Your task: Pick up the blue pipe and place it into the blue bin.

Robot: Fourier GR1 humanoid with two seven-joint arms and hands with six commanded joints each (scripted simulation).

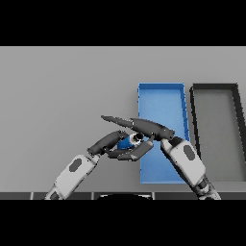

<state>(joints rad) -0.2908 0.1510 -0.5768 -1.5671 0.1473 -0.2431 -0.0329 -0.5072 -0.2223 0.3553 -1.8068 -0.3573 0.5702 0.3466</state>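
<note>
Your robot's two hands meet at the left edge of the blue bin [162,101], the blue pipe [126,142] caught between them. The pipe shows only in part — a short blue length with a pale, ringed end facing right — and it sits just at the bin's left wall, roughly halfway down its length, above the grey table [62,96]. You cannot tell from this view whether it rests on the table or is lifted clear of it.

Your left hand [111,142] comes in from the lower left, its fingers curled around the pipe from the left and below. Your right hand [146,127] reaches in from the lower right across the bin, its fingers stretched out straight and close together, pointing left — they lie over the top of the pipe and of the left hand's fingers, the tips extending past the bin's wall onto the table side. Whether the right hand actually touches the pipe is not clear.

Just beside the blue bin, on its right, stands a dark grey bin [215,89] of similar shape, the two nearly touching.
</note>
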